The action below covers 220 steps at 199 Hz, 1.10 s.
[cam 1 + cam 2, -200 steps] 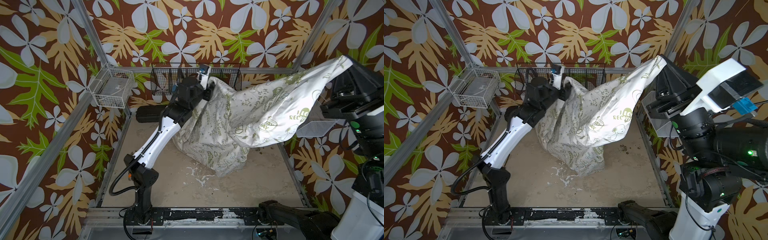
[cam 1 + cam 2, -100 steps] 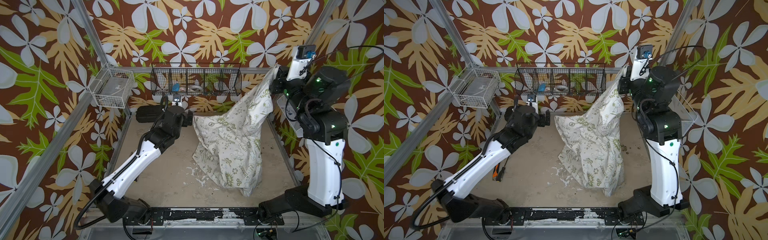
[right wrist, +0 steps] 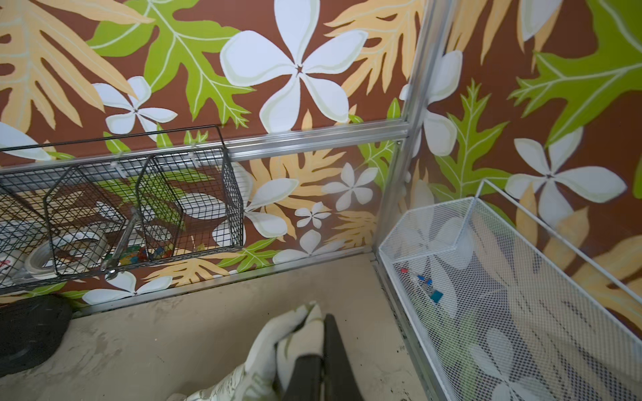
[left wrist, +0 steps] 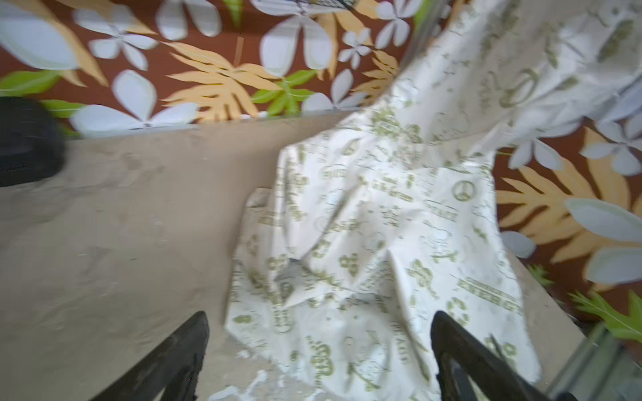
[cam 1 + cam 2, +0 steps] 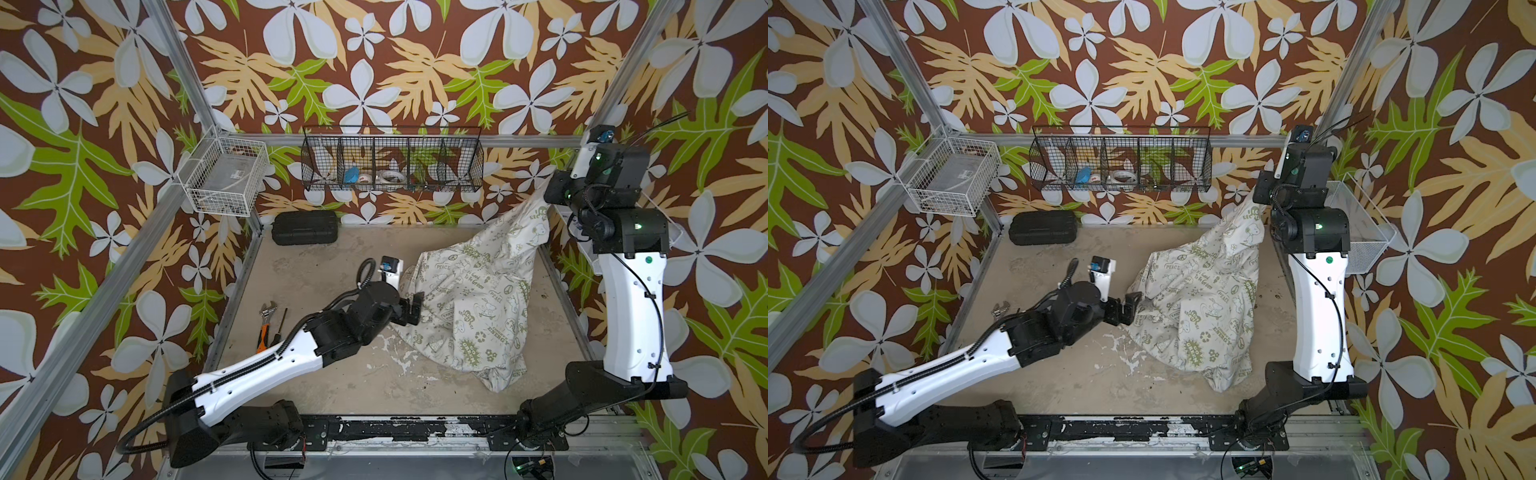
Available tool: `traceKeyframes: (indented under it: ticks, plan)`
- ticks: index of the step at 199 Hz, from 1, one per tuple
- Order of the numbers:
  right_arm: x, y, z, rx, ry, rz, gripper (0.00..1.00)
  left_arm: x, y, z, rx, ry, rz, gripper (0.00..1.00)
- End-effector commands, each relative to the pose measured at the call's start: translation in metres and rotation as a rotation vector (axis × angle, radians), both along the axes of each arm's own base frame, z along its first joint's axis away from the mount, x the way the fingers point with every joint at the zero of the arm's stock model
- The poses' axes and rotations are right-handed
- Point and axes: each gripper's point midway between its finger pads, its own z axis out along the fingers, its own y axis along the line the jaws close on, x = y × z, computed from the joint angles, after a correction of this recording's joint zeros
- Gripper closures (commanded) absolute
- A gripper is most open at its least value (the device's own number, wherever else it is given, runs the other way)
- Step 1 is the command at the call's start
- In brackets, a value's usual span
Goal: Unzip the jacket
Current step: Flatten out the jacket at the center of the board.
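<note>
the jacket hangs like a crumpled tent on the right half of the table. its top is bunched in the right gripper, held high near the back right corner, and its lower folds rest on the worn beige surface. the right wrist view shows that gripper pinched tight on a roll of the cream fabric. the left gripper sits low at the jacket's left edge, jaws spread wide and holding nothing. i cannot tell whether a tip touches the cloth. in the blurred left wrist view the fabric lies just ahead of the two dark fingers.

a black wire basket on the back wall holds tape rolls. a white wire basket hangs at the back left corner, and a black case lies against the back wall. an orange-handled adjustable wrench and a screwdriver lie by the left edge, beside the left arm. a white mesh bin hangs on the right wall behind the right arm.

the olive print reads "peace", "it's good to be green" and "energy", among peace signs and a cartoon dog.
</note>
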Motion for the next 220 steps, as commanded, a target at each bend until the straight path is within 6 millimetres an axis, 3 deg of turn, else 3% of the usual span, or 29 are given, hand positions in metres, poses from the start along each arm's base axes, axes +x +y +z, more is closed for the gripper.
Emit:
traceKeyframes:
  ticks: [1, 17, 32, 62, 86, 97, 108, 116, 128, 142, 153, 166, 170, 180, 182, 186, 189, 190, 196, 204, 212, 220]
  plan:
    - [-0.01, -0.013, -0.003, 0.034, -0.004, -0.068, 1.0, -0.029, -0.077, -0.001, -0.122, 0.062, -0.145, 0.0]
    - [-0.017, -0.017, -0.011, 0.086, 0.009, -0.054, 1.0, -0.062, -0.131, -0.013, -0.147, 0.133, -0.265, 0.0]
    - [-0.024, -0.022, -0.02, 0.154, 0.019, -0.046, 1.0, -0.082, -0.159, -0.033, -0.133, 0.211, -0.309, 0.0]
    - [-0.03, -0.015, -0.041, 0.215, 0.076, -0.017, 1.0, -0.096, -0.175, -0.091, -0.057, 0.332, -0.292, 0.0]
    - [-0.031, -0.005, -0.054, 0.254, 0.117, 0.023, 1.0, -0.074, -0.171, -0.148, 0.085, 0.314, -0.202, 0.05]
    - [-0.034, -0.002, -0.054, 0.265, 0.118, 0.035, 1.0, -0.055, -0.165, -0.174, 0.136, 0.322, -0.174, 0.14]
    - [-0.038, 0.0, -0.051, 0.271, 0.107, 0.05, 1.0, -0.031, -0.156, -0.195, 0.143, 0.356, -0.159, 0.33]
    - [-0.04, 0.002, -0.049, 0.276, 0.102, 0.057, 1.0, -0.008, -0.145, -0.204, 0.134, 0.365, -0.136, 0.55]
    - [-0.044, 0.002, -0.048, 0.29, 0.099, 0.054, 1.0, 0.033, -0.124, -0.206, 0.107, 0.342, -0.088, 0.77]
    - [-0.044, 0.003, -0.053, 0.316, 0.104, 0.048, 1.0, 0.084, -0.103, -0.198, 0.102, 0.287, -0.051, 0.83]
    - [-0.045, -0.003, -0.063, 0.34, 0.124, 0.018, 1.0, 0.122, -0.096, -0.19, 0.13, 0.234, -0.057, 0.84]
    - [-0.047, -0.017, -0.074, 0.376, 0.138, -0.035, 1.0, 0.166, -0.105, -0.177, 0.185, 0.172, -0.093, 0.86]
    - [-0.047, -0.021, -0.078, 0.385, 0.146, -0.055, 1.0, 0.177, -0.112, -0.168, 0.19, 0.149, -0.112, 0.86]
    - [-0.049, -0.03, -0.084, 0.389, 0.155, -0.098, 1.0, 0.203, -0.132, -0.169, 0.233, 0.129, -0.169, 0.87]
    - [-0.049, -0.031, -0.084, 0.388, 0.155, -0.104, 1.0, 0.204, -0.135, -0.175, 0.247, 0.137, -0.184, 0.87]
    - [-0.049, -0.033, -0.086, 0.385, 0.159, -0.12, 1.0, 0.212, -0.146, -0.174, 0.248, 0.128, -0.209, 0.87]
    - [-0.049, -0.035, -0.086, 0.383, 0.16, -0.129, 1.0, 0.218, -0.156, -0.162, 0.23, 0.104, -0.228, 0.87]
    - [-0.049, -0.035, -0.087, 0.382, 0.162, -0.131, 1.0, 0.219, -0.156, -0.169, 0.238, 0.112, -0.232, 0.87]
    - [-0.049, -0.04, -0.087, 0.375, 0.162, -0.158, 1.0, 0.225, -0.168, -0.166, 0.182, 0.105, -0.265, 0.87]
    - [-0.047, -0.045, -0.087, 0.363, 0.166, -0.18, 1.0, 0.233, -0.174, -0.158, 0.013, 0.123, -0.264, 0.75]
    - [-0.045, -0.048, -0.087, 0.351, 0.172, -0.197, 0.97, 0.241, -0.172, -0.151, -0.103, 0.145, -0.245, 0.48]
    - [-0.043, -0.051, -0.087, 0.342, 0.178, -0.21, 0.96, 0.246, -0.17, -0.149, -0.124, 0.152, -0.22, 0.31]
